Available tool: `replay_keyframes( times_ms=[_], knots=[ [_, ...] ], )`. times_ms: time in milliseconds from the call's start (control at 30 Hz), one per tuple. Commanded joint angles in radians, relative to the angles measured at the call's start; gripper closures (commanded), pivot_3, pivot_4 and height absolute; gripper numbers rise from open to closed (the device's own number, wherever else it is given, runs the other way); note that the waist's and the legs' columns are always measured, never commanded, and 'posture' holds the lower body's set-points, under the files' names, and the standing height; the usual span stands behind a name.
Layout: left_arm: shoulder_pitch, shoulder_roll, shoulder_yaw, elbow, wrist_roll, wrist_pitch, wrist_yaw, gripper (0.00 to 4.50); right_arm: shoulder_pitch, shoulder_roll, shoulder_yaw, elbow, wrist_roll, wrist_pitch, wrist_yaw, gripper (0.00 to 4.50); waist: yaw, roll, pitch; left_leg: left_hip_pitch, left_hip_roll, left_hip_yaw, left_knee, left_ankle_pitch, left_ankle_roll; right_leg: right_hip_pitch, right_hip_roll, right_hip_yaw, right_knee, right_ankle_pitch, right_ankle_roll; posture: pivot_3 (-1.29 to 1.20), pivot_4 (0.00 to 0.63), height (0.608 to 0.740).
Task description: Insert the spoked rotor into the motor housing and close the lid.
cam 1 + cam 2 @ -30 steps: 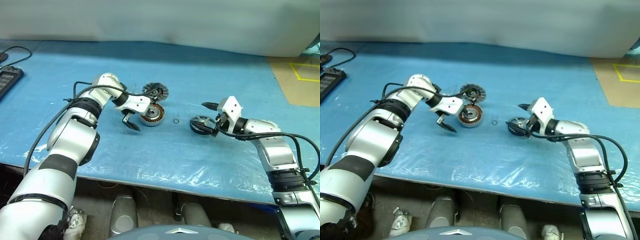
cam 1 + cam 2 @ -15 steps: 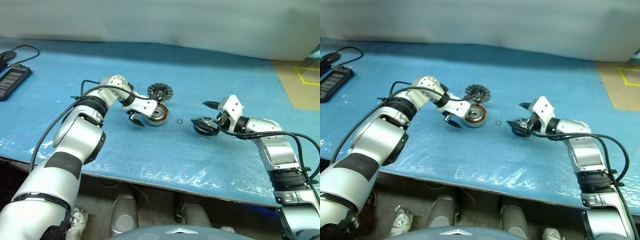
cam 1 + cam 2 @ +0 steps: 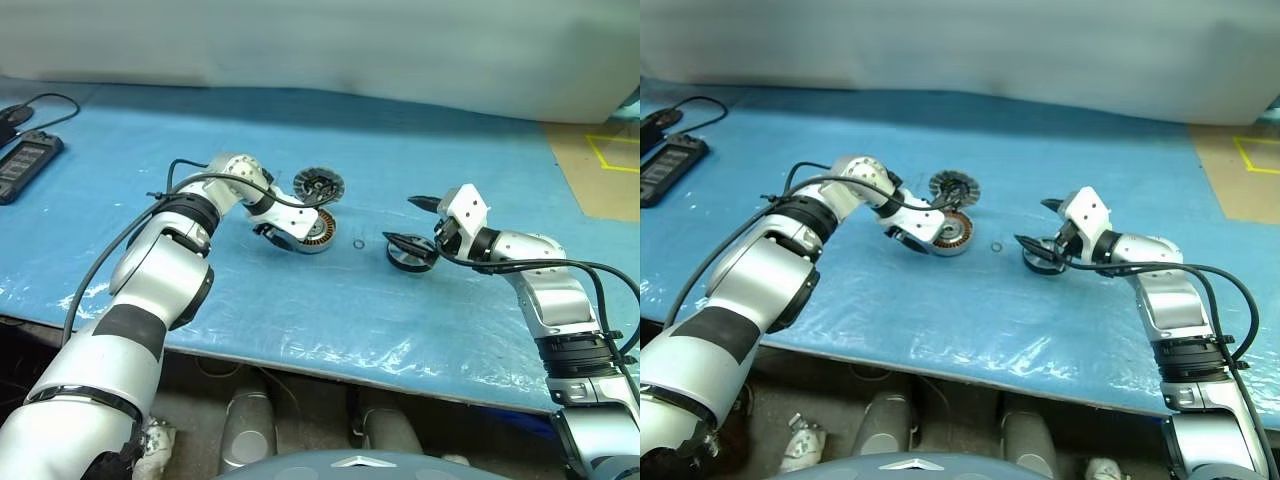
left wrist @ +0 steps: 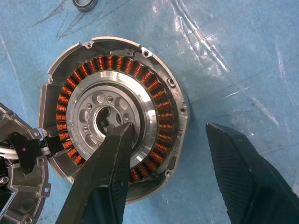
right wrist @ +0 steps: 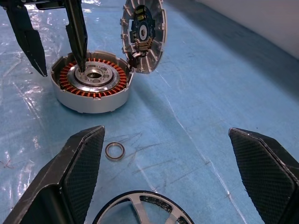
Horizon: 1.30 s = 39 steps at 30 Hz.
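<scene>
On the blue mat, the left gripper (image 4: 163,154) straddles the motor housing (image 4: 112,116) wall, fingers apart, one inside its silver centre. Nearby, the right gripper (image 5: 163,172) gapes wide over the spoked rotor (image 5: 142,209), not touching.

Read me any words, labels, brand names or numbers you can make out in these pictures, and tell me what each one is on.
None can be read.
The lid carries a small circuit board, with no legible marking.
The motor housing shows bare metal and copper windings, no text.
The dark device at the table's far left edge is too small to read.
</scene>
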Motion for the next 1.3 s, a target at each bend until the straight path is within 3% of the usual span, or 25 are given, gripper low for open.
replay_keyframes(
  times_ms=[33, 333, 600, 733, 1300],
  knots=[
    [0.017, -0.007, -0.013, 0.011, 0.003, 0.022, -0.09, 1.94, -0.029, -0.014, -0.03, 0.001, 0.007, -0.022, 0.002, 0.0, -0.003, 0.0, 0.0, 0.0, 0.0, 0.0, 0.0, 0.0, 0.0, 0.0, 0.0, 0.0, 0.0, -0.002, 0.003, 0.0, 0.15, 0.74],
    [0.075, -0.01, 0.017, -0.153, -0.09, 0.081, -0.261, 1.94, -0.081, -0.017, -0.014, 0.067, -0.007, -0.049, 0.023, 0.0, -0.007, 0.0, 0.0, 0.0, -0.005, 0.0, -0.013, 0.002, -0.003, -0.002, -0.001, -0.005, -0.001, -0.008, -0.003, 0.0, 0.15, 0.74],
    [0.225, 0.091, -0.091, -0.689, -0.279, 0.452, -0.325, 1.94, -0.102, -0.01, 0.0, 0.094, -0.018, -0.061, 0.036, 0.0, -0.003, 0.0, 0.0, -0.004, 0.002, -0.001, -0.015, 0.002, -0.004, -0.002, -0.001, -0.017, 0.001, -0.013, -0.009, 0.0, 0.15, 0.74],
    [0.247, 0.144, -0.123, -0.872, -0.32, 0.61, -0.325, 1.94, -0.111, -0.006, 0.007, 0.109, -0.022, -0.07, 0.045, 0.0, -0.008, 0.001, 0.0, -0.004, 0.005, 0.0, -0.015, 0.003, -0.005, -0.003, -0.001, -0.018, 0.001, -0.013, -0.009, 0.0, 0.15, 0.74],
    [0.268, 0.229, -0.156, -1.037, -0.375, 0.723, -0.325, 1.94, -0.103, 0.013, 0.008, 0.109, -0.035, -0.082, 0.041, 0.0, -0.013, 0.001, 0.0, -0.005, 0.004, 0.0, -0.015, 0.004, -0.006, -0.003, 0.0, -0.019, 0.001, -0.013, -0.009, 0.0, 0.15, 0.74]
  ],
)
